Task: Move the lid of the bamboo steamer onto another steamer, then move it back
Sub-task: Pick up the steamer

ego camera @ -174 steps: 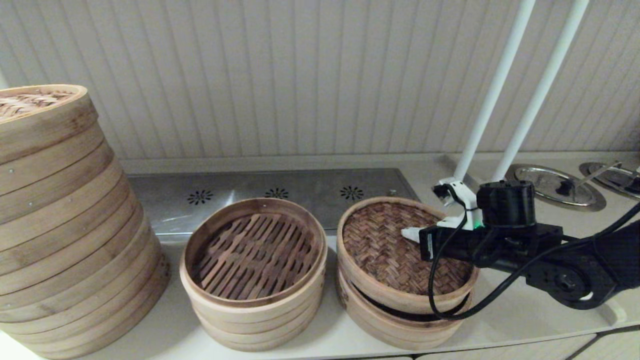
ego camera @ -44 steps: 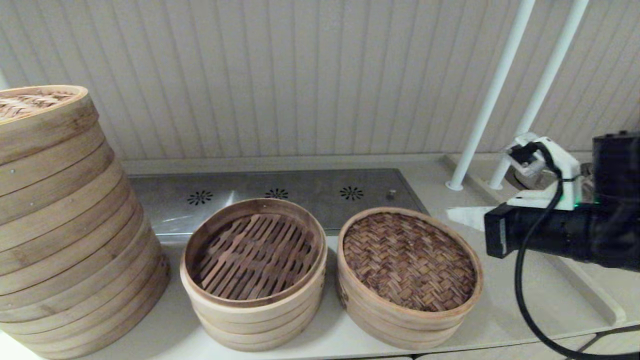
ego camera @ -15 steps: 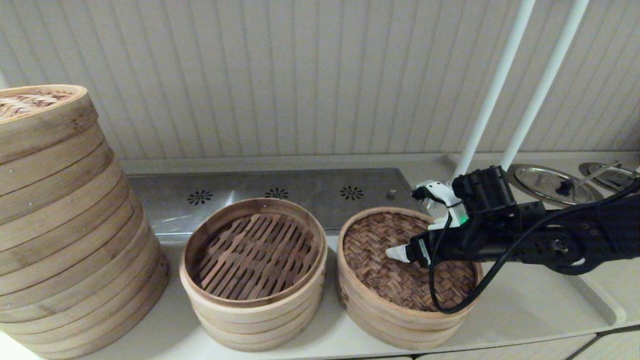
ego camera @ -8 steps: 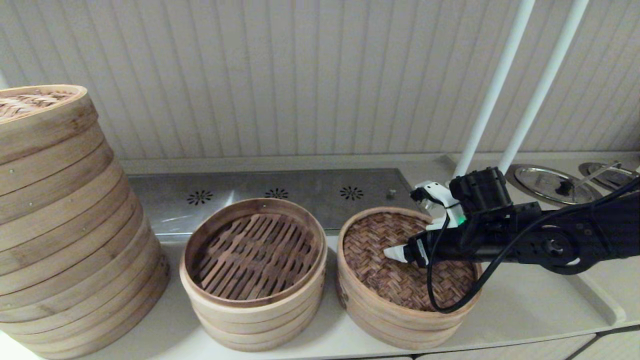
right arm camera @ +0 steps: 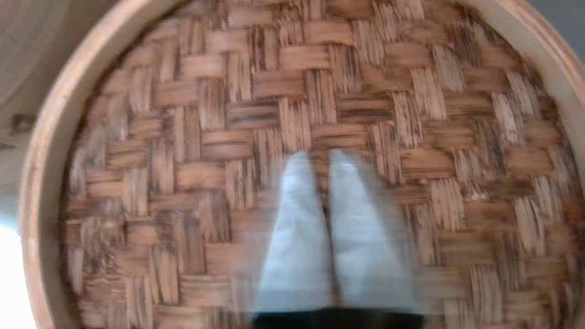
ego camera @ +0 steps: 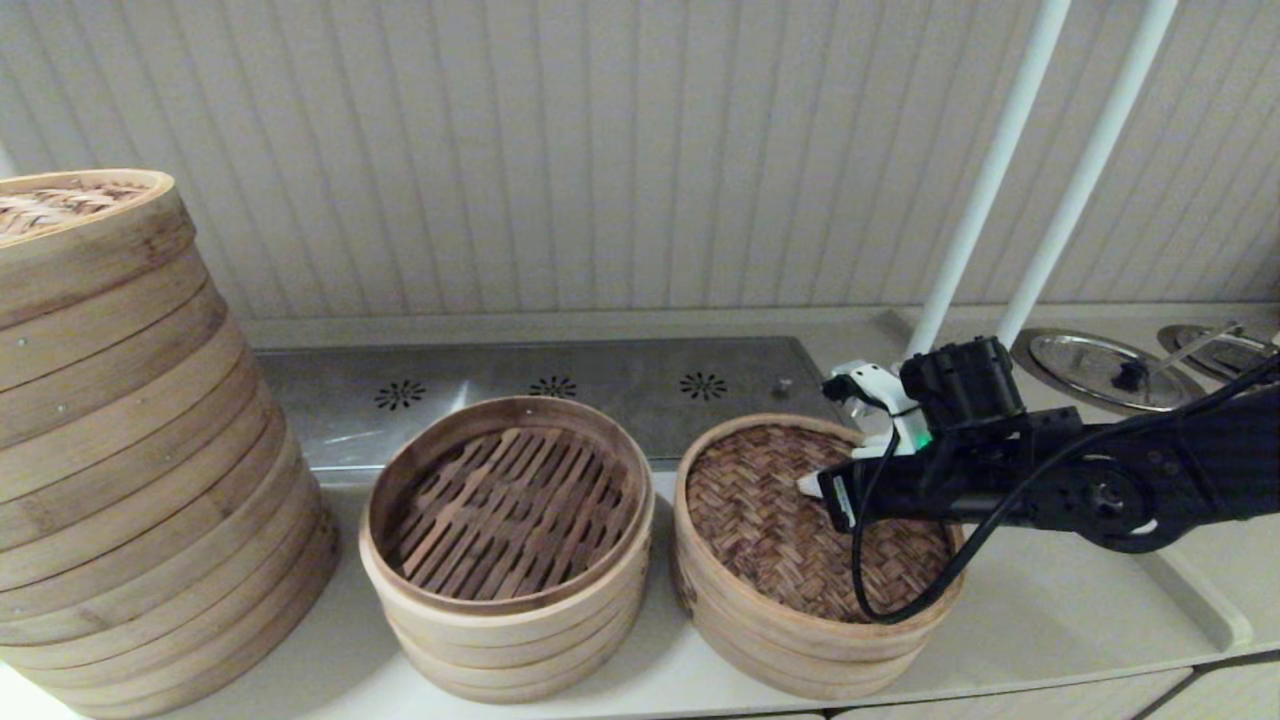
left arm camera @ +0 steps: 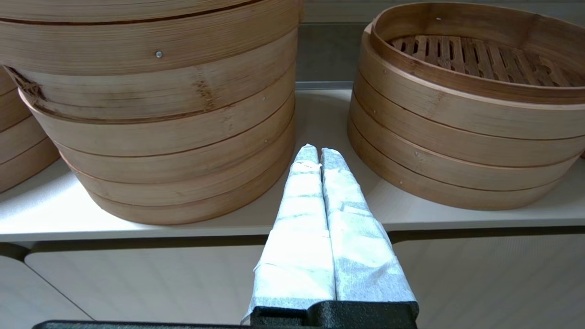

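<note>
Herringbone weave in reddish-brown strips is filling the bamboo steamer lid (ego camera: pixel 790 520), a round shallow disc ringed by a pale bamboo hoop, and it is sitting flat on a low steamer (ego camera: pixel 800 645) whose smooth hoop wall is showing beneath it. The right gripper (ego camera: pixel 812 485) is hanging just over the lid's woven top, its two white wrapped fingers (right arm camera: pixel 297 237) lying nearly together with only a narrow slit between them and clasping nothing. Just beside the lid, toward the tall stack, the several-tier stack (ego camera: pixel 505 560) is standing open, its wide brown slats crossing a round floor. Beyond that, well apart from the lid, the tall stack (ego camera: pixel 130 450) of broad pale hoops is rising. The left gripper (left arm camera: pixel 320 153) is resting low before the counter edge (left arm camera: pixel 137 230), farther from the lid than the several-tier stack, fingers pressed together.
</note>
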Controlling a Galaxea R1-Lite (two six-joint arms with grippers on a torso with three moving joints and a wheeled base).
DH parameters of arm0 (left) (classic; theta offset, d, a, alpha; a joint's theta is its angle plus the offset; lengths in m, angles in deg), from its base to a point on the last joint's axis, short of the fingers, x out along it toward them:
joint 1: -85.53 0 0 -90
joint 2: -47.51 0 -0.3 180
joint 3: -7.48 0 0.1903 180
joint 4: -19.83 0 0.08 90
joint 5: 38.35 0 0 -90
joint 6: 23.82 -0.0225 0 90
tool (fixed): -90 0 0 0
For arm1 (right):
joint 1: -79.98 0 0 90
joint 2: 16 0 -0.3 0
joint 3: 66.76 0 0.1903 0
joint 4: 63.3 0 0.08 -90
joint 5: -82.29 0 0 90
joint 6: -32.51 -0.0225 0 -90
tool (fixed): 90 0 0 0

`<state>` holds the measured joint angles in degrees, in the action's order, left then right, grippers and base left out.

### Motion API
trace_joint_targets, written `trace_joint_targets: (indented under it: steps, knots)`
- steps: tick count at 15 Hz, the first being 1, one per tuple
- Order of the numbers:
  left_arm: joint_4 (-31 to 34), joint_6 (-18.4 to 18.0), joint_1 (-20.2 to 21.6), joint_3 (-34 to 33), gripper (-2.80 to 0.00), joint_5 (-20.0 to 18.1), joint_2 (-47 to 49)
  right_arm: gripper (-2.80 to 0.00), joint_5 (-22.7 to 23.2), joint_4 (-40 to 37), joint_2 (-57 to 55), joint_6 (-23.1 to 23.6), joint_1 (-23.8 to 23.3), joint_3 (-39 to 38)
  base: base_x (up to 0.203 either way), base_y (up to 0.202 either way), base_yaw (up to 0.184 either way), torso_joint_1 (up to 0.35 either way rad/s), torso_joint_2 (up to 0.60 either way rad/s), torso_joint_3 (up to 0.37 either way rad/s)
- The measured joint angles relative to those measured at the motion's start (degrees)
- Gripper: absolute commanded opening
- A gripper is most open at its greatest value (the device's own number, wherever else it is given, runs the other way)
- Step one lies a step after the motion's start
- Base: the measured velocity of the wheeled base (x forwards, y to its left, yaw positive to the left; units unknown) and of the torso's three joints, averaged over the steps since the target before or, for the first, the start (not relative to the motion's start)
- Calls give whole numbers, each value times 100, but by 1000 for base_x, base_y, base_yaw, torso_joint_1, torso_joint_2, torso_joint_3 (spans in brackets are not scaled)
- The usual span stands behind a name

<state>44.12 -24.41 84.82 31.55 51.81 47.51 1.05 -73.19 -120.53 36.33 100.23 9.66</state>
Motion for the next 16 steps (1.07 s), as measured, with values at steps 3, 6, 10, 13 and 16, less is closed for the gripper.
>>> trace_joint_targets:
  steps: [3,6,10,13,16]
  knots:
    - [0,-3,0,0,-280,-2,0,-280,0,99,-9,5,4,-58,0,0,0,0,0,0]
    - [1,-1,0,0,-280,0,0,-280,-4,99,-7,3,4,-63,0,0,0,0,0,0]
    - [1,-3,0,0,-280,-2,0,-280,-20,85,70,-2,4,-28,0,0,0,0,0,0]
    - [1,-3,0,0,-280,-2,0,-280,-22,87,196,-11,4,20,0,0,0,0,0,0]
    - [1,-1,0,0,-280,-2,0,-280,-20,85,276,-21,9,44,0,0,0,0,0,0]
